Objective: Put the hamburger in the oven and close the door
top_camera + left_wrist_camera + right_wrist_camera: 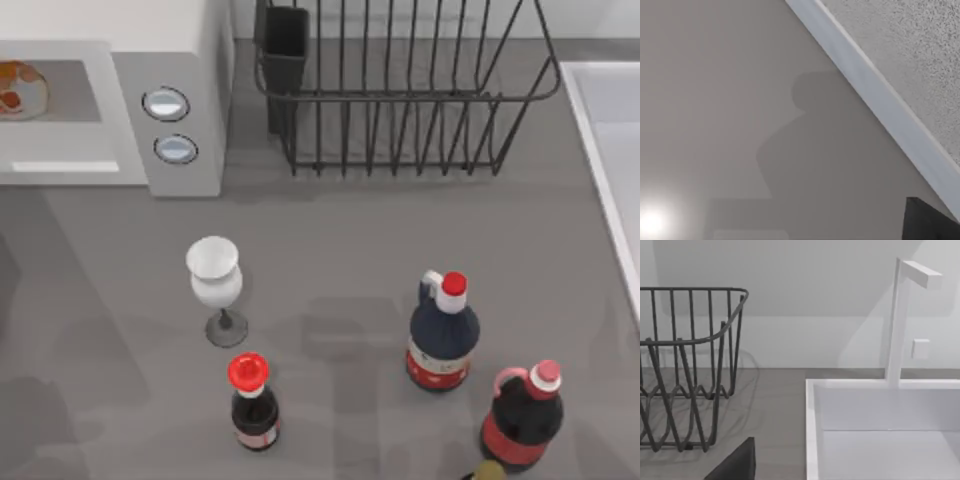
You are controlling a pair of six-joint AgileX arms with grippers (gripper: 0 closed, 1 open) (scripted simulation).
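Bottles (443,340): three (maybe four); one hamburger (20,88).

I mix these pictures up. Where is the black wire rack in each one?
Top view: the wire rack stands at the back of the table, between the oven and the sink.
Left wrist view: a grey surface crossed by a white strip.
Right wrist view: the wire rack stands beside the sink.
Shared landmark: the sink.
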